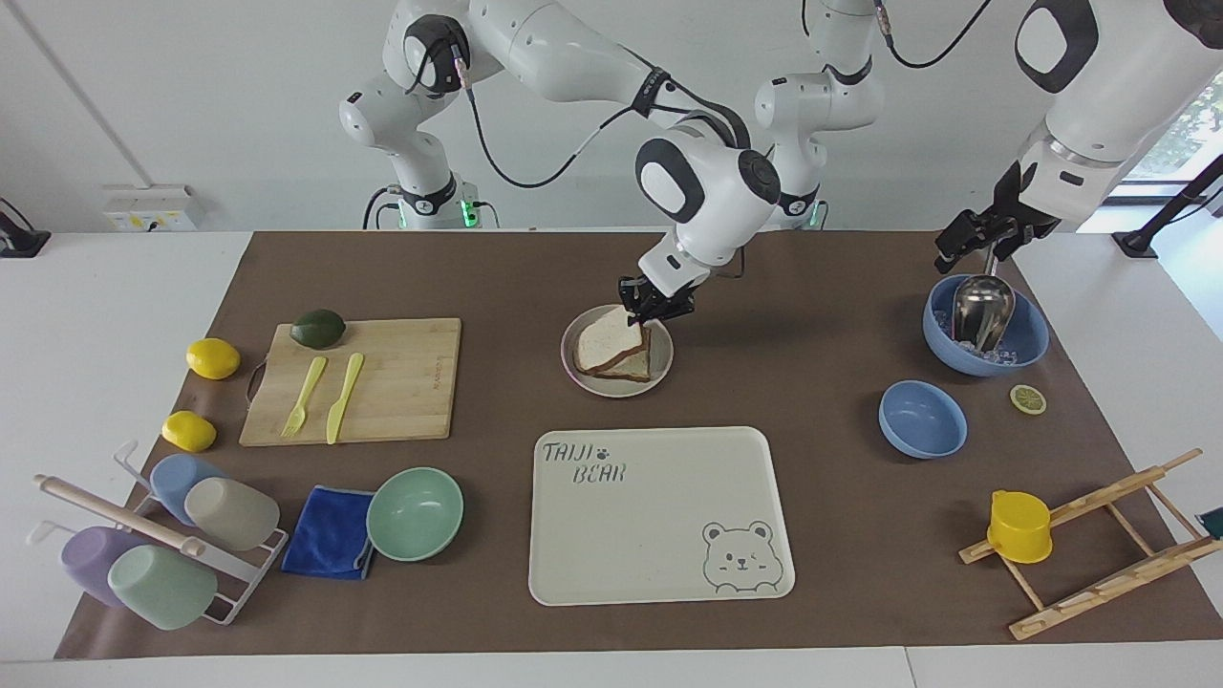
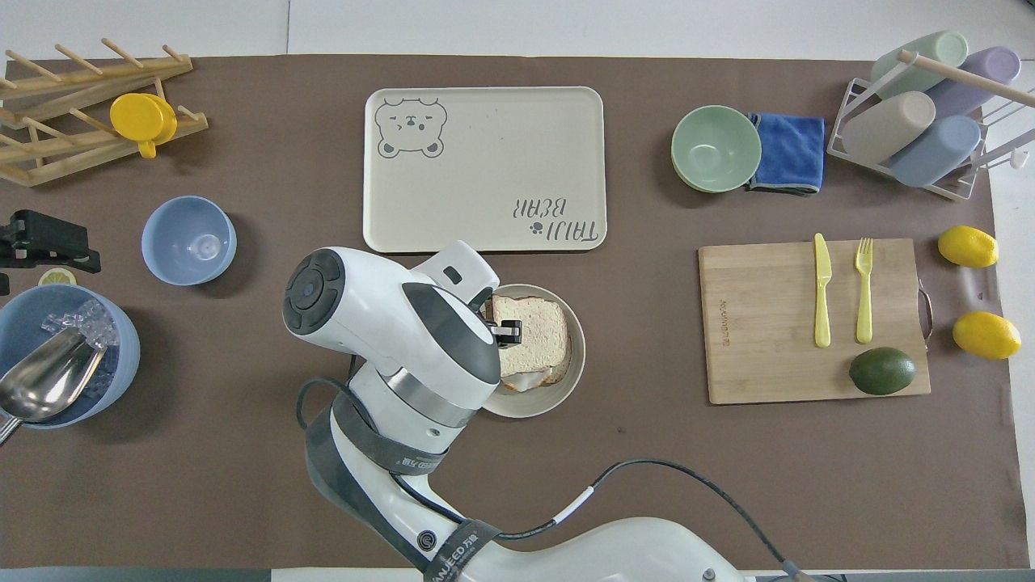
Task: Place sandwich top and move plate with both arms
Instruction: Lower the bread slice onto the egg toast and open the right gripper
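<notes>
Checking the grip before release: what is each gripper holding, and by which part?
Right gripper pinches the sandwich top by its crust edge nearest the ice bowl. Left gripper holds nothing.

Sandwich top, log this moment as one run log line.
right pincer: shut on sandwich top, laid over toast on plate | left pincer: open, waiting over ice bowl | plate move: not yet

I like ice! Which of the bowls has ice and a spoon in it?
The bigger blue bowl, under the left gripper. The smaller blue bowl and green bowl are empty.
</notes>
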